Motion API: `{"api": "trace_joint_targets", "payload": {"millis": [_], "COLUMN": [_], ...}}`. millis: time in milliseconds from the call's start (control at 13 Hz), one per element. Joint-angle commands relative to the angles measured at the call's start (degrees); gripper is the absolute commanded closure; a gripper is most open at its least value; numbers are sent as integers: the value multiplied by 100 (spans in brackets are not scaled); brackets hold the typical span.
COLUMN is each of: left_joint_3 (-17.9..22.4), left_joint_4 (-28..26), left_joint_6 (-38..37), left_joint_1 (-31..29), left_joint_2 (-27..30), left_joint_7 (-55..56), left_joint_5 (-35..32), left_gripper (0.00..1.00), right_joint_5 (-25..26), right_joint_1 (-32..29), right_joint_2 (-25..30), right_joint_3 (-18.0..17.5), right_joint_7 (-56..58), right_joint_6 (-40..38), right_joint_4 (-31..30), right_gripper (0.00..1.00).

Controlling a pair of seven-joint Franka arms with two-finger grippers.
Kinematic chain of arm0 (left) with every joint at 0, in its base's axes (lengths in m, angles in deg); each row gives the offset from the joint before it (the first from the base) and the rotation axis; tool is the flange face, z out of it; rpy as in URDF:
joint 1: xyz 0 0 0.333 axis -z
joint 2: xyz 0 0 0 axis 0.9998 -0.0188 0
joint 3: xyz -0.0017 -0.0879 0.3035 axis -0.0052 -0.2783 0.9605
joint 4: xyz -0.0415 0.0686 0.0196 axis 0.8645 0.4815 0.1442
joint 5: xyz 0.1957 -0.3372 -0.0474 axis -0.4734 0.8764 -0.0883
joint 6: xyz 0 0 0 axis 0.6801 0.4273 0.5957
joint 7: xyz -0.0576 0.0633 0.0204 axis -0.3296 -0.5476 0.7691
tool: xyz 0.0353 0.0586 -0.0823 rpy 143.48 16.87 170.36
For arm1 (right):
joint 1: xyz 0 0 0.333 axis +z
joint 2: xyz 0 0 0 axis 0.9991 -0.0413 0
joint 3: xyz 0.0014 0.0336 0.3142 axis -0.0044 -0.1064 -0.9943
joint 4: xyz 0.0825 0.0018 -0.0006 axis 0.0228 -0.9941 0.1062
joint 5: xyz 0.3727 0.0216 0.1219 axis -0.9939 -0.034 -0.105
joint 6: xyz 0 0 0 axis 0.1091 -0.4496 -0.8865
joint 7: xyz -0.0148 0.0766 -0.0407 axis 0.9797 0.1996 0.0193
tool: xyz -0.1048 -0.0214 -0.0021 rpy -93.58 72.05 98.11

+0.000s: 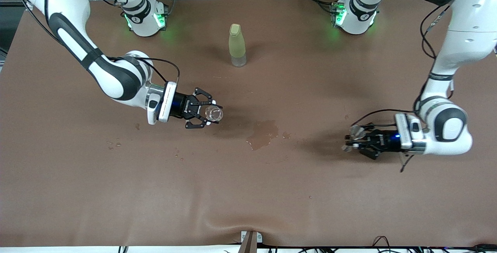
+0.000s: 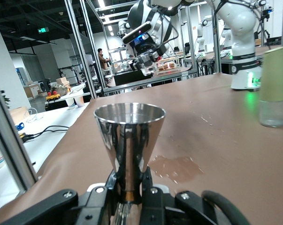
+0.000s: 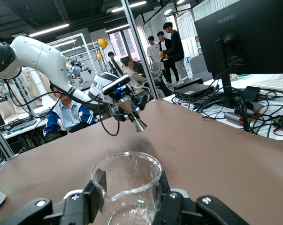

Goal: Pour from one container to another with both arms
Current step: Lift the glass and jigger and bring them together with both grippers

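Right gripper (image 1: 205, 114) is clamped on the clear glass cup (image 1: 213, 113), up over the table's middle by the wet patch (image 1: 263, 133). Left gripper (image 1: 355, 141) grips the stemmed glass (image 1: 354, 132) by its stem, over the left arm's end; the two are well apart. Judgement: bring the rims together w/ the stemmed glass upright, then tip slowly. Brown table cover (image 1: 248, 191) has droplets; the yellow-green bottle (image 1: 237, 45) stands near the bases. Lab room, people seated at desks.

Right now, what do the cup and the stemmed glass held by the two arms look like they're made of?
The tiny cup in the right end effector looks like clear glass or clear plastic: the background shows through its wall. The stemmed glass in the left end effector looks like polished metal, not glass: its cone mirrors the room and is opaque.
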Motion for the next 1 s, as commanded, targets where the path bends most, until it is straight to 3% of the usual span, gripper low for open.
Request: {"api": "trace_joint_targets", "payload": {"millis": [0, 385, 692, 923], "left_joint_3": [17, 26, 34, 43], "left_joint_4": [-60, -51, -51, 107], "left_joint_6": [351, 966, 1547, 2021], "left_joint_1": [660, 1891, 2481, 2859], "left_joint_2": [1, -351, -552, -676], "left_joint_7": [65, 74, 74, 57], "left_joint_5": [758, 2174, 2931, 3213], "left_gripper": [100, 100, 100, 100], "right_joint_5": [-341, -1018, -1536, -2361], "right_joint_1": [122, 369, 343, 535], "right_joint_2": [203, 203, 212, 203], "right_joint_3": [-18, -97, -605, -677], "right_joint_7": [241, 549, 575, 995], "right_joint_6": [64, 319, 853, 1013], "right_joint_4": [-108, -117, -91, -82], "right_gripper": [86, 86, 86, 86]}}
